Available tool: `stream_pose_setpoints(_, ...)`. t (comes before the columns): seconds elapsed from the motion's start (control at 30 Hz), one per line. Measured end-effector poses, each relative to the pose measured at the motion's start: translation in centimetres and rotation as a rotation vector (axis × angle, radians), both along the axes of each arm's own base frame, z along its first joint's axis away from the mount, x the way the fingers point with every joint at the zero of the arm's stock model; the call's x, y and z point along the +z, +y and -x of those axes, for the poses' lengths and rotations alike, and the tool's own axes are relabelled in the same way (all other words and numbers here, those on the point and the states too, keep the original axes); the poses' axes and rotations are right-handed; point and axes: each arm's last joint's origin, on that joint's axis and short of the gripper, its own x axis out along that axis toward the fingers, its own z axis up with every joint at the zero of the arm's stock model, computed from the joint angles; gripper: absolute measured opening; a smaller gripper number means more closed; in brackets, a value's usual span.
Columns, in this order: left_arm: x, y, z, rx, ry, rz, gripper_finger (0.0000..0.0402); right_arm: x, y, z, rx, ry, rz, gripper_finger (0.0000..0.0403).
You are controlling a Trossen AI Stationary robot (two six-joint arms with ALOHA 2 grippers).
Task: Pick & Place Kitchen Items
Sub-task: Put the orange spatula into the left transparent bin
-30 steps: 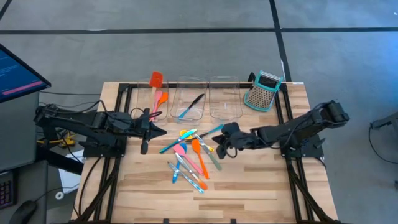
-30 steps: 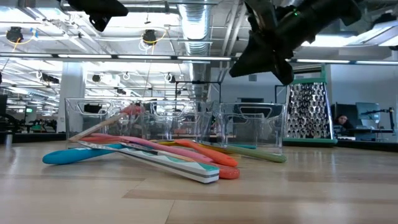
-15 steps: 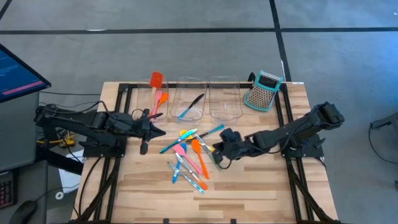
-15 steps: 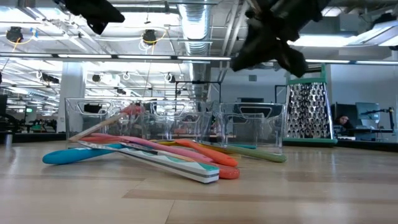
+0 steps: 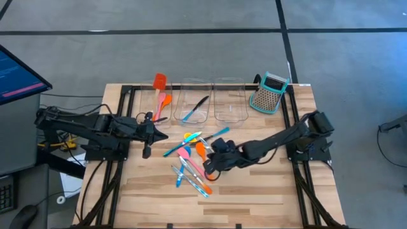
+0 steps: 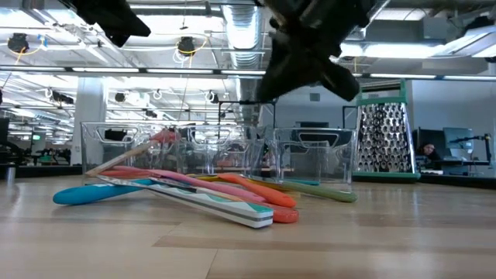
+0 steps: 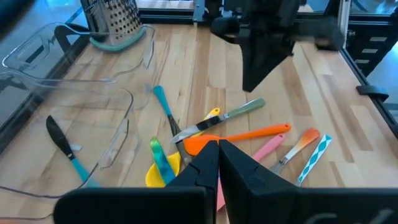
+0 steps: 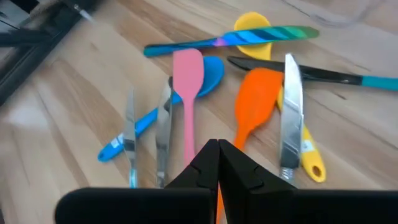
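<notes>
Several slim plastic kitchen items lie in a loose pile (image 5: 194, 162) on the wooden table: a pink spatula (image 8: 188, 81), an orange spatula (image 8: 255, 102), a blue spoon (image 8: 210, 71), a yellow spoon (image 8: 252, 22) and knives. A black piece (image 5: 201, 104) lies in the middle clear bin (image 5: 194, 102). A red spatula (image 5: 159, 81) and an orange one (image 5: 164, 102) lie at the far left. My right gripper (image 8: 217, 152) hangs shut above the pile, clear of it (image 6: 271, 81). My left gripper (image 5: 160, 133) waits shut, left of the pile.
A second clear bin (image 5: 230, 102) stands right of the first, and a teal-and-grey box grater (image 5: 269, 92) stands at the far right. Black frame rails (image 5: 121, 114) run along both sides of the table. Bare wood lies toward the near edge (image 5: 254, 197).
My right gripper has reached toward the table's left and a little toward its near edge, from beside the pile to right over it, rolling about its own axis and staying shut. The utensils have not moved.
</notes>
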Motion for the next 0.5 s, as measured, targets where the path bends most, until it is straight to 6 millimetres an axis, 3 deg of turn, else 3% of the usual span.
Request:
stream_pose_setpoints(0.3,0.0,0.0,0.0,0.0,0.001,0.0,0.0002,-2.2,1.1,-2.6,0.1,0.084,-0.053,0.0)
stream_pose_setpoints(0.5,0.0,0.0,0.0,0.0,0.0,0.0,0.0002,-3.1,1.1,-3.3,0.165,0.13,-0.122,0.0009)
